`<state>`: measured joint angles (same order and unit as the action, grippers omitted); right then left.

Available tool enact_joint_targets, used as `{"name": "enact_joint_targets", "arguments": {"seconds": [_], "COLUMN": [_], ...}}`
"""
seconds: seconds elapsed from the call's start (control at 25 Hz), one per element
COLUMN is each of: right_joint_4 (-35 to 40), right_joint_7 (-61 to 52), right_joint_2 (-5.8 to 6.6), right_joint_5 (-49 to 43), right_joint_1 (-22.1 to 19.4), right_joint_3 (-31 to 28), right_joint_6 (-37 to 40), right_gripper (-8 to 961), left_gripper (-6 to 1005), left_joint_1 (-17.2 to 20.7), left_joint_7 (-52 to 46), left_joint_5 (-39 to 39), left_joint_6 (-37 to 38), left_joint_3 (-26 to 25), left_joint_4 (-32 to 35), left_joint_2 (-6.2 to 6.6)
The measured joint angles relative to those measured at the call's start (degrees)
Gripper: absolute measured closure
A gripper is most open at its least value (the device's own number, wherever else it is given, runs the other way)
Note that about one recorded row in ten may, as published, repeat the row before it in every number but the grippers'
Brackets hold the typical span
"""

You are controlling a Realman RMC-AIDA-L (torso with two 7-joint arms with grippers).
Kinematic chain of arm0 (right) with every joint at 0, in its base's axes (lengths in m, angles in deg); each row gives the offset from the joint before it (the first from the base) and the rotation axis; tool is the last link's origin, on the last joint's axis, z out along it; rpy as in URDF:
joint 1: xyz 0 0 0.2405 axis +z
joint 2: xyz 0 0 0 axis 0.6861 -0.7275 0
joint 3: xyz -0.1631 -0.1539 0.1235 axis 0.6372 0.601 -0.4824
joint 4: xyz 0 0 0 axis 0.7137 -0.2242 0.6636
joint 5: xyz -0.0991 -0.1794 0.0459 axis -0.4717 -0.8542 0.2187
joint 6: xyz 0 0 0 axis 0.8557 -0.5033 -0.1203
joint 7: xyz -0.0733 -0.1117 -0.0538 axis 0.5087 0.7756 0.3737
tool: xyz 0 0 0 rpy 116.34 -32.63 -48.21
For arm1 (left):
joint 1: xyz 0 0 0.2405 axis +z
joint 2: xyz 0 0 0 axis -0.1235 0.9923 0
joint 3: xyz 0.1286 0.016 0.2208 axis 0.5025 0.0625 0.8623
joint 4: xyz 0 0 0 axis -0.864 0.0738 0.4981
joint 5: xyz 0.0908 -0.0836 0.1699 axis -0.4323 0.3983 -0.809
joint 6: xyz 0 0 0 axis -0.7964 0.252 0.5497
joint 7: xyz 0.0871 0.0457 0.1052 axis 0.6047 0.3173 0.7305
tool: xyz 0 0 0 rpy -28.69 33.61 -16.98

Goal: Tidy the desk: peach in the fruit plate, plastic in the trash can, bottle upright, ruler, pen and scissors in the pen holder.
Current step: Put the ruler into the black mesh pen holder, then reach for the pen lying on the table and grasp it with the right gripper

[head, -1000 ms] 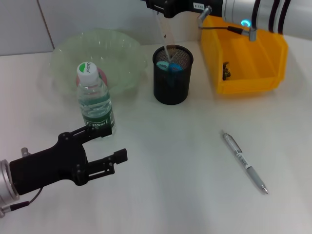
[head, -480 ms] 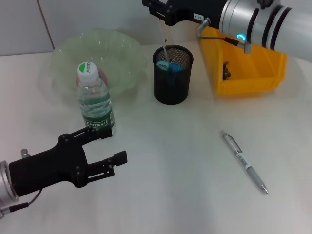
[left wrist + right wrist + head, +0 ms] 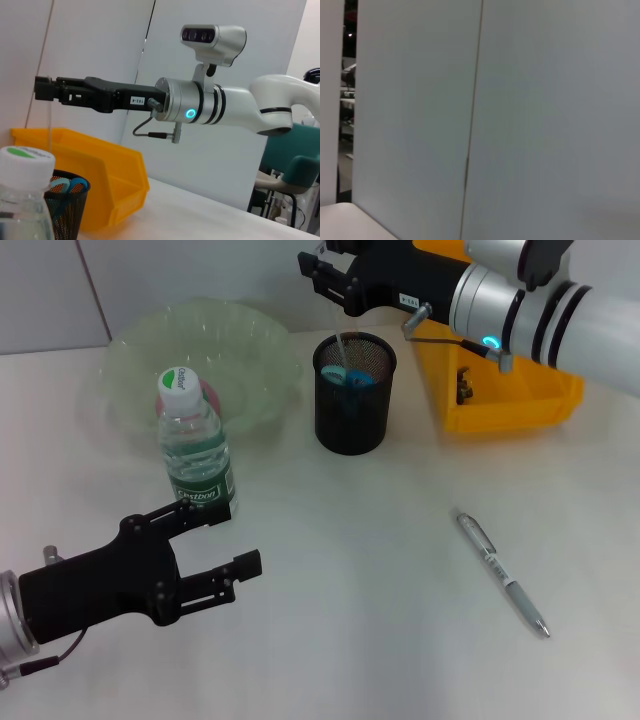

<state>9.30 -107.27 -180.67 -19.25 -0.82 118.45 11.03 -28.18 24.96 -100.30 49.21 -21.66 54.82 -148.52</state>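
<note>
On the desk [image 3: 380, 570], one pen [image 3: 502, 574], one bottle [image 3: 193, 443], one pen holder [image 3: 353, 393]

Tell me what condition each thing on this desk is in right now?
Bottle: upright, capped.
Pen: lying flat on the desk.
Pen holder: upright, scissors inside.
Ruler: vertical, lower end in the holder, top in the right tool.
Yellow bin: open.
Left tool: open, empty, beside the bottle.

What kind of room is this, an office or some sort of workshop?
Probably a robot test lab dressed as an office desk. A white table carries a mesh pen holder, a water bottle and a pen, with plain partition walls behind. An office chair stands farther back.
</note>
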Motion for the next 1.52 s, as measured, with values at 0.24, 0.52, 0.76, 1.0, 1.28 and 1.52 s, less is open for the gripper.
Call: {"name": "enact_joint_targets", "arguments": {"seconds": [0.24, 0.52, 0.76, 1.0, 1.28, 1.52], "right_joint_4": [-2.2, -3.9, -4.2, -4.2, -4.2, -4.2], "right_joint_7": [1.0, 1.1, 1.1, 0.9, 0.6, 0.6], "right_joint_2": [0.00, 0.00, 0.00, 0.05, 0.15, 0.19], "right_joint_5": [1.3, 1.3, 1.3, 1.3, 1.0, 1.1], "right_joint_1": [-0.1, -0.4, -0.6, -0.7, -0.9, -0.9], "right_joint_3": [-0.1, -0.3, -0.5, -0.2, 0.0, -0.1], "right_joint_6": [-0.2, -0.2, -0.2, -0.2, -0.2, 0.0], "right_gripper": [531, 524, 518, 511, 504, 476], "left_gripper": [206, 207, 208, 208, 209, 210], "left_joint_1": [0.0, -0.2, -0.4, -0.2, 0.0, 0.0], "left_joint_7": [0.0, -0.1, -0.1, -0.1, -0.1, -0.1], "left_joint_5": [0.0, 0.0, 0.0, 0.1, 0.3, 0.2], "left_joint_6": [0.0, 0.0, 0.0, 0.0, 0.1, 0.1], "left_joint_3": [-0.2, -0.2, -0.3, -0.4, -0.4, -0.5], "left_joint_4": [0.0, 0.1, 0.1, 0.3, 0.4, 0.5], "left_joint_2": [-0.02, -0.12, -0.11, -0.09, 0.06, 0.07]}}
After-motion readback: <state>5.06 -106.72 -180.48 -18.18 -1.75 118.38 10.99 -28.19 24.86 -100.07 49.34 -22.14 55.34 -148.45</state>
